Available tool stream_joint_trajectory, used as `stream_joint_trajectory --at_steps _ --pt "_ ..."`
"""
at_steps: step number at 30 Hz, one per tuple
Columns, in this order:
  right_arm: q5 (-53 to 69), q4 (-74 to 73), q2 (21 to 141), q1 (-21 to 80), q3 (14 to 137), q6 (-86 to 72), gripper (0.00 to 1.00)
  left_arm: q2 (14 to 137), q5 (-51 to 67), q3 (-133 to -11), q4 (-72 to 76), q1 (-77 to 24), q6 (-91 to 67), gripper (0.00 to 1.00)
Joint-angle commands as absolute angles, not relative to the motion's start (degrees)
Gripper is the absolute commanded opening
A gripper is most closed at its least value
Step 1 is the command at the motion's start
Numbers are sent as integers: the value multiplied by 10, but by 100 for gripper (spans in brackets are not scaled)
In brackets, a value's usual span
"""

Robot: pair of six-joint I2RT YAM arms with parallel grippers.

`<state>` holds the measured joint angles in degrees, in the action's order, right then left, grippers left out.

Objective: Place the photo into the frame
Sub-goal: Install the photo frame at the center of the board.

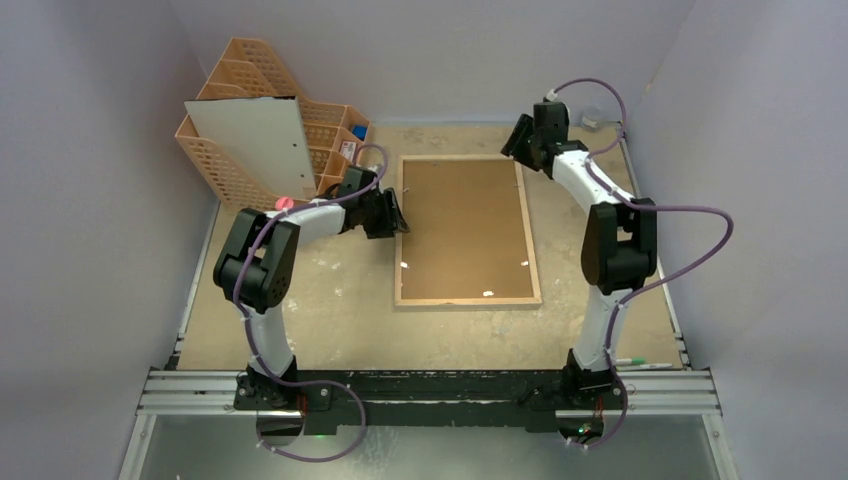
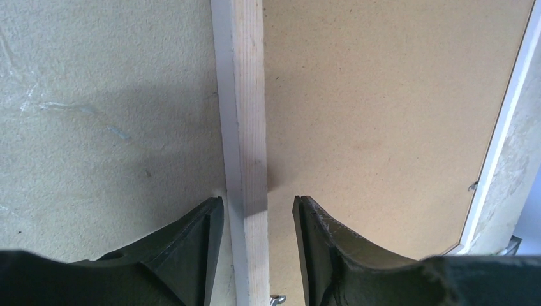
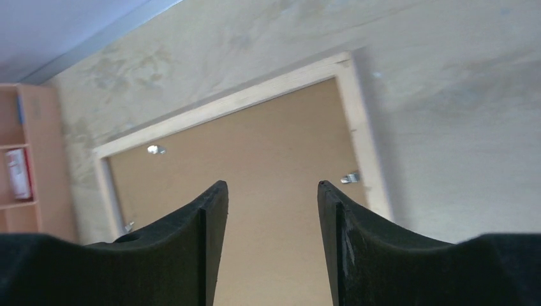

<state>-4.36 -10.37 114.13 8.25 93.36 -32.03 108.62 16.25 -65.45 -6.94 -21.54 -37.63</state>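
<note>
We find no legible text, brand, number or sign; the red-and-white item (image 1: 348, 150) in the peach organiser (image 1: 215, 165), far-left corner of the bench (image 1: 340, 310), is too blurred to read.

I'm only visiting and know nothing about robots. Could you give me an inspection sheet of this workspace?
Surface: table, pale, scuffed and stained.
Job's things: frame lies face down with a brown backing board in it; photo print not seen.
Clutter: peach organiser at far left, holding a white sheet; pink item by the left arm; pen near the right base.
Grippers: left gripper open, straddling the frame's left rim; right gripper open, empty, near the far right corner.
Cables: purple cables loop along both arms.
Surroundings: plain walls.
</note>
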Motion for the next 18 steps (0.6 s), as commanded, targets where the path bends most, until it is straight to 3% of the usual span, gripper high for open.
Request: stream_joint_trajectory --at_steps 1,12,18 --pt "79 -24 1148 105 902 -376 55 1059 152 -660 -75 -219 -357 45" --pt "88 98 1262 212 945 -502 43 1050 136 -643 -115 -219 -332 37" --pt "10 125 1315 235 996 -475 40 1056 134 -629 -123 -219 -316 36"
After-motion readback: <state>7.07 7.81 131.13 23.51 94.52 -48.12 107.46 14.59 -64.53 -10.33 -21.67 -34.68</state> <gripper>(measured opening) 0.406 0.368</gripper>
